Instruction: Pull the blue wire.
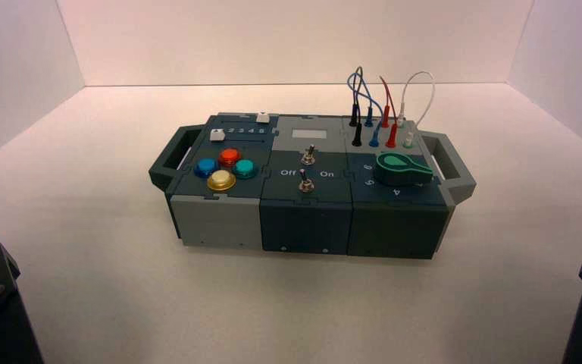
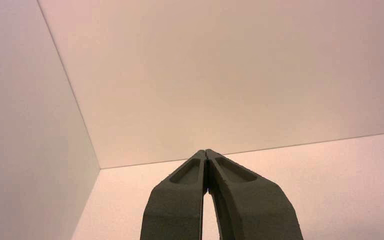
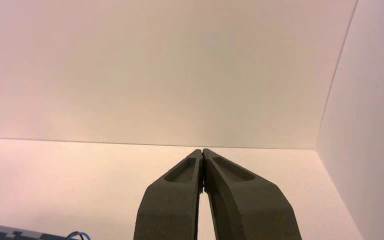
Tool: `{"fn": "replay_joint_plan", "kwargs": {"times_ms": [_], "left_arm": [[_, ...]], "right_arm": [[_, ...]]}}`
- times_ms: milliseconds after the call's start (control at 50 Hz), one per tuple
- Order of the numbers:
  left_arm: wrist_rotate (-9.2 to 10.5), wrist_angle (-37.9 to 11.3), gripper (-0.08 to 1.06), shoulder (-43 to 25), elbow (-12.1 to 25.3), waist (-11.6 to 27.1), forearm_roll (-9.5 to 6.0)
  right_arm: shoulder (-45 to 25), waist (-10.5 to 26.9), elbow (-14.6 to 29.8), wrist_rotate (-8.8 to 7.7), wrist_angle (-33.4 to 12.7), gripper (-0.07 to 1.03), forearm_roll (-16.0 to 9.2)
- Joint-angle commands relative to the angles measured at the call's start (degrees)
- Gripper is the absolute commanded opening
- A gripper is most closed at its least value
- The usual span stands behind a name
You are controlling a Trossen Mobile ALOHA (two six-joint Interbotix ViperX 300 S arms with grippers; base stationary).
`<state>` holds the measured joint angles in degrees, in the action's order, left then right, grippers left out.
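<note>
Glossy plastic-looking buttons sit near shiny metal toggle switches.

Green pointer-shaped knob near blue, red, green and yellow round buttons; stands right of two metal toggle switches.

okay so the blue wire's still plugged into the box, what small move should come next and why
Probably open the right gripper while moving it toward the blue wire: its fingers are shut, it stands away from the box, and the wire loops up from the box's far right part, on that arm's side. The left gripper can likely wait, off the box's left.
</note>
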<state>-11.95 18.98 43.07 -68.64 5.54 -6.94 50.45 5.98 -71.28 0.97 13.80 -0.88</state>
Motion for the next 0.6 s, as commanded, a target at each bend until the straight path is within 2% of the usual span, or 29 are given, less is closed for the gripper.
{"fn": "replay_joint_plan", "kwargs": {"times_ms": [20,380,500,600], "left_arm": [[-0.26,0.62,-0.03,-0.09,1.76,-0.26,0.26],[-0.35,0.53,-0.03,-0.26,2.02,-0.18,0.44],[-0.26,-1.76,-0.03,-0.44,2.81,1.32,0.35],[0.0,-9.84,-0.03,-1.14,5.36,4.22,0.26]], "right_arm": [[-0.44,-0.09,1.67,-0.09,-0.26,-0.02,0.09],[0.44,0.18,2.29,-0.09,-1.49,-0.02,0.09],[0.0,0.79,3.96,-0.09,-7.82,-0.02,0.09],[-0.53,2.2,7.03,-0.09,-16.79,-0.02,-0.09]]}}
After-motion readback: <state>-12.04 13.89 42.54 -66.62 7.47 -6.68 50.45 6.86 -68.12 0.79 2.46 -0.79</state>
